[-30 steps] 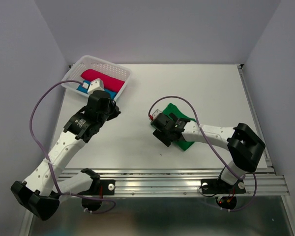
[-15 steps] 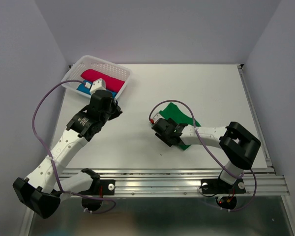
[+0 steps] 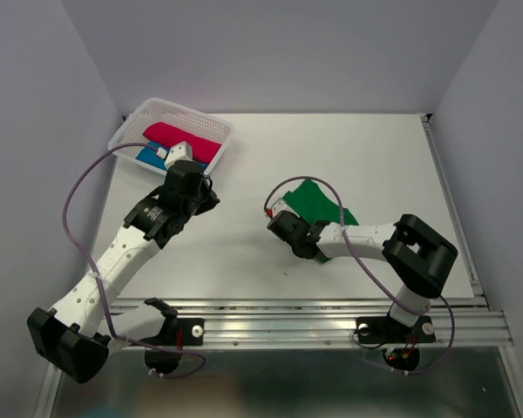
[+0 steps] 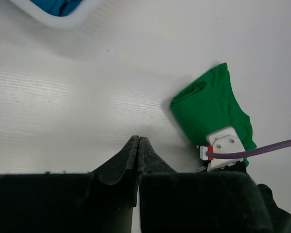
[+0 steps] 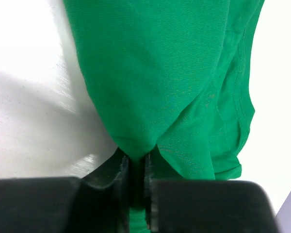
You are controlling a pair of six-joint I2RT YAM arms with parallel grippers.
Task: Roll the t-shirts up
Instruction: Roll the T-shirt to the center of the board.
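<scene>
Now the right end effector (image 5: pixel 135 162) pinches a fold of the green t-shirt (image 5: pixel 160 73), which spreads ahead of its tips on the bench (image 5: pixel 19 121) (left end effector (image 4: pixel 138 144) clenched, empty). A low, even pull probably keeps the roll tight.

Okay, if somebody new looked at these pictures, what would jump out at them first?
The green t-shirt lies crumpled on the table, right of centre, with the right gripper pinched shut on a fold of it. Next comes the white basket at the far left corner, holding a pink t-shirt and a blue t-shirt. The left gripper hovers shut and empty near the basket.
</scene>
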